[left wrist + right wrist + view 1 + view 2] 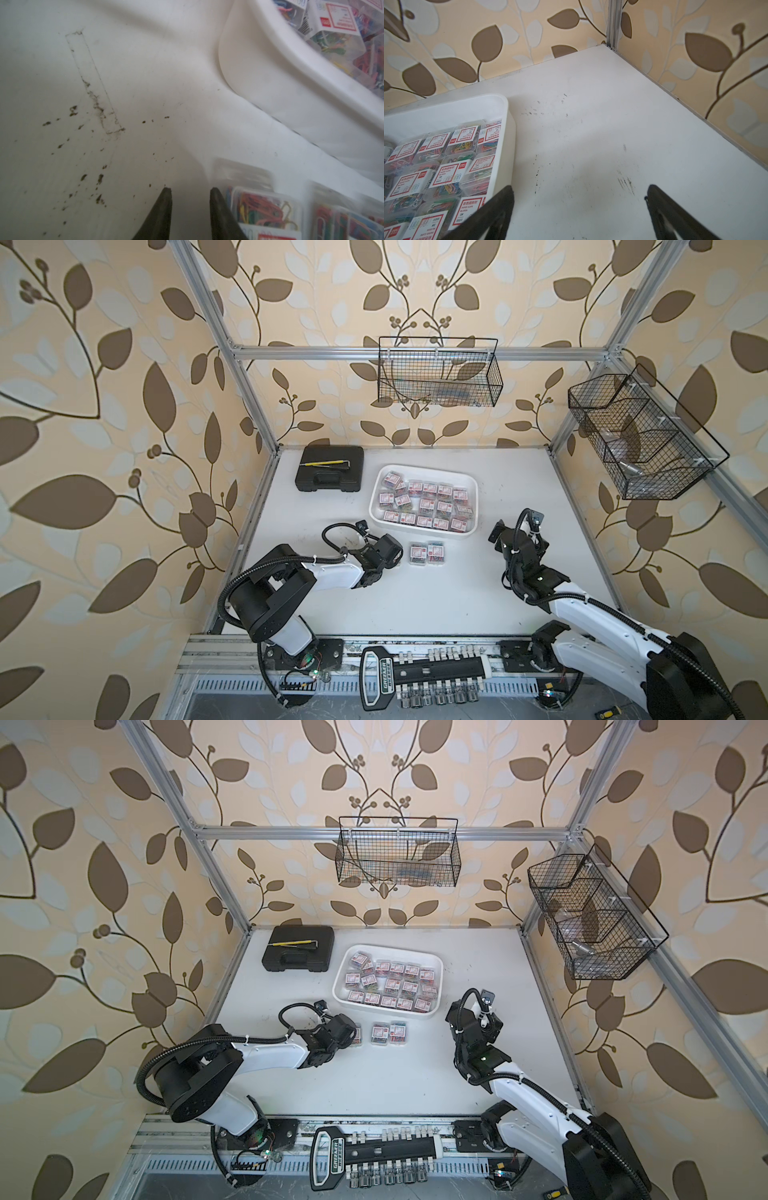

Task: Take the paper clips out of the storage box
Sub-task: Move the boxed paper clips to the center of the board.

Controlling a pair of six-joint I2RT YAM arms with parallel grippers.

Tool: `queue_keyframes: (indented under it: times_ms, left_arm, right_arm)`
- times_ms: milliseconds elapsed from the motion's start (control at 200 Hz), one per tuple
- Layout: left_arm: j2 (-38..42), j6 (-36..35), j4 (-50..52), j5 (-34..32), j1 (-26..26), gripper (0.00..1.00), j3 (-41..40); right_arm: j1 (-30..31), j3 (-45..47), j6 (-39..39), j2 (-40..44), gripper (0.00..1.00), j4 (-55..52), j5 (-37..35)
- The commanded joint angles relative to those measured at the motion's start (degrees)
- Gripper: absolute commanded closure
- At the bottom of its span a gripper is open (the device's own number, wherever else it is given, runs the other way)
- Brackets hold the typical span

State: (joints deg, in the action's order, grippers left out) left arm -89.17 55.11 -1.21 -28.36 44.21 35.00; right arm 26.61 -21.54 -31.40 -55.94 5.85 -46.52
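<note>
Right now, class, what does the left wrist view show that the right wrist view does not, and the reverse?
Left wrist only: clip boxes out on the table, beside the left gripper, jaws narrowly apart. Right wrist only: wallpaper, a frame post, and the right gripper, wide open. Both: the tray holding more boxes, and the table.

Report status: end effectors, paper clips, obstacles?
Left end effector barely open, empty; right end effector wide open, empty. Three paper clip boxes out, rest in storage box. Nothing blocking.
</note>
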Motion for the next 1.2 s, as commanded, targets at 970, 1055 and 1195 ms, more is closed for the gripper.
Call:
queue_keyframes:
  times_ms: [970,1055,1195]
  left_arm:
    - [5.75,10.63,-0.63,-6.23,0.0,0.45,-4.72]
    - [9.21,10.31,-0.13,-6.23,0.0,0.56,-6.91]
    - [12.03,10.17,1.3,-5.58,1.18,0.65,-8.73]
  right_arm:
    - [0.55,-0.9,0.64,-0.26,0.0,0.57,-1.9]
    - [0.63,-1.0,0.7,-0.26,0.0,0.55,-1.99]
    - [0.61,-0.95,0.72,-0.22,0.0,0.57,-2.04]
